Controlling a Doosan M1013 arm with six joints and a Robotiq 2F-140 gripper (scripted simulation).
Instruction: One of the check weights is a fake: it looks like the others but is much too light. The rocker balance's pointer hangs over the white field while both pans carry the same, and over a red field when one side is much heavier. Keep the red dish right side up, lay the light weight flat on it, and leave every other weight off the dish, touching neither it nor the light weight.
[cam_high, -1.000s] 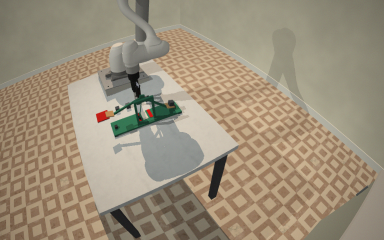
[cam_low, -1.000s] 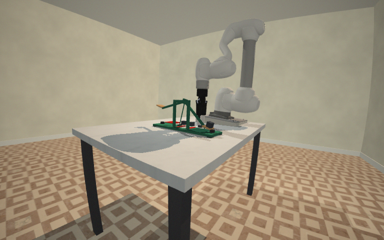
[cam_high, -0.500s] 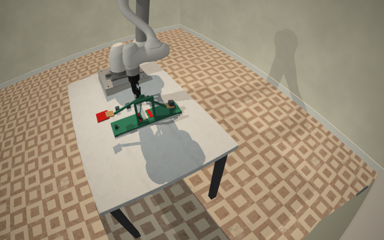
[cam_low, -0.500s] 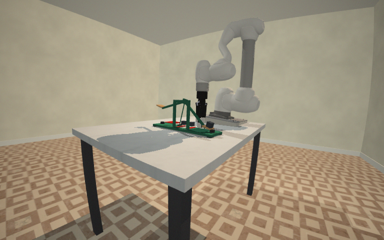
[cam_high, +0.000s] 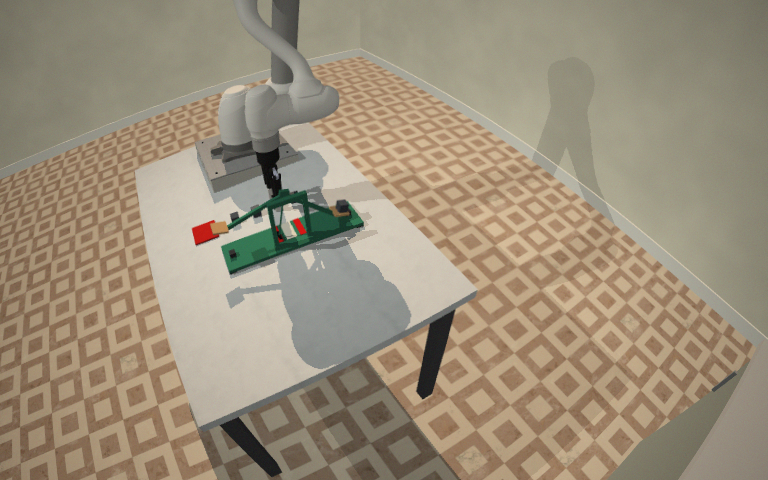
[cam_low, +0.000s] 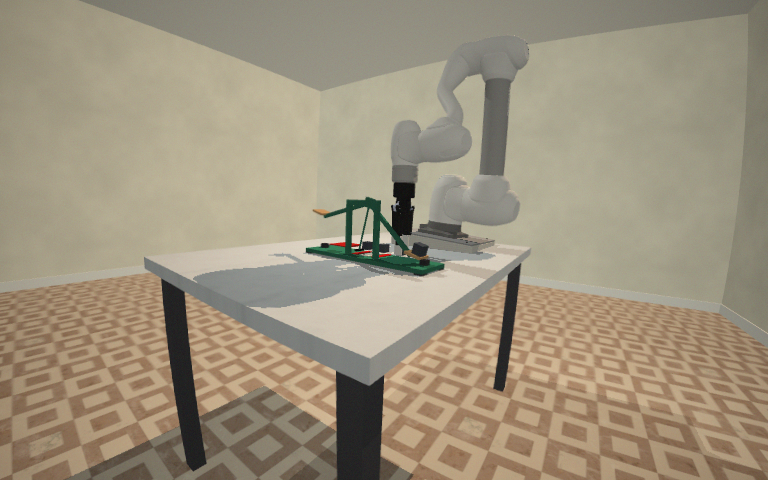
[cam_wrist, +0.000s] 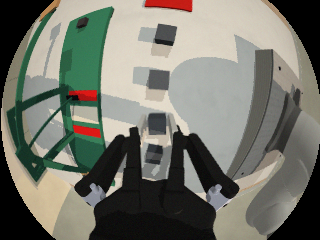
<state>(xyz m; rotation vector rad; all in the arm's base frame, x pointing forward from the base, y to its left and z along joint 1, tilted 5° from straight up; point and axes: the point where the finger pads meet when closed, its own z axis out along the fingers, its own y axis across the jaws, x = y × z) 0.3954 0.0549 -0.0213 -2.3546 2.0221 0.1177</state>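
The green rocker balance (cam_high: 291, 234) is tilted. Its right pan is down with a dark weight (cam_high: 341, 206) on it, and its left pan (cam_high: 219, 227) is raised and empty. The pointer leans toward a red field (cam_high: 279, 232). The red dish (cam_high: 203, 232) lies flat and empty beside the left pan. Four dark weights sit in a row on the table behind the balance (cam_wrist: 164, 34), (cam_wrist: 158, 80), (cam_wrist: 158, 122). My gripper (cam_wrist: 157, 120) is lowered around one of them. Its fingers are partly open and I see nothing gripped. It also shows in the top view (cam_high: 275, 191).
A small dark block (cam_high: 233, 255) sits on the left end of the balance base. The arm's mounting plate (cam_high: 249, 161) stands close behind the row of weights. The balance post and beam rise right beside the gripper.
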